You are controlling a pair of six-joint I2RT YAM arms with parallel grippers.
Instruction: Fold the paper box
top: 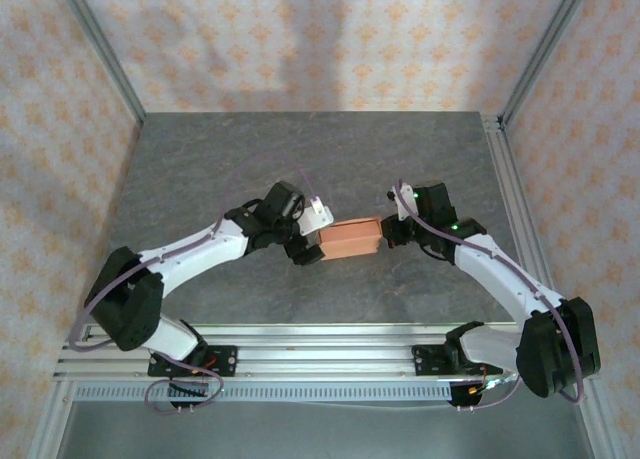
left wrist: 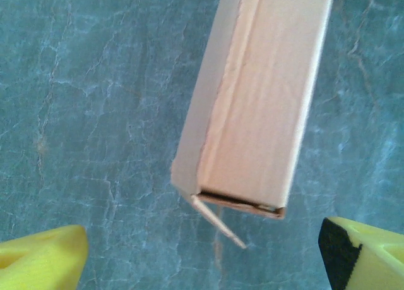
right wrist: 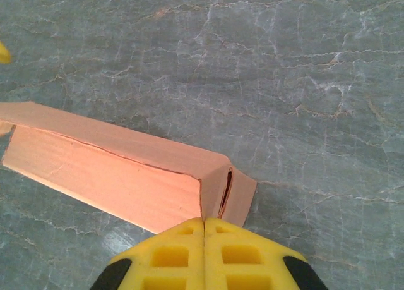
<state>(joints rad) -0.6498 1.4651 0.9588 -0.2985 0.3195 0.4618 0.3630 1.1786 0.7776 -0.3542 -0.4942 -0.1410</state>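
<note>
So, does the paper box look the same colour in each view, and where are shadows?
No. Left wrist view: the paper box looks pale, washed out, over a bluish table. Right wrist view: vivid orange, evenly lit. Top view: salmon, with a soft dark shadow on the back wall.

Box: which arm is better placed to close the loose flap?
Left, likely. The left end effector is open and faces the box end where the flap hangs loose; the right end effector is shut at the other end.
</note>
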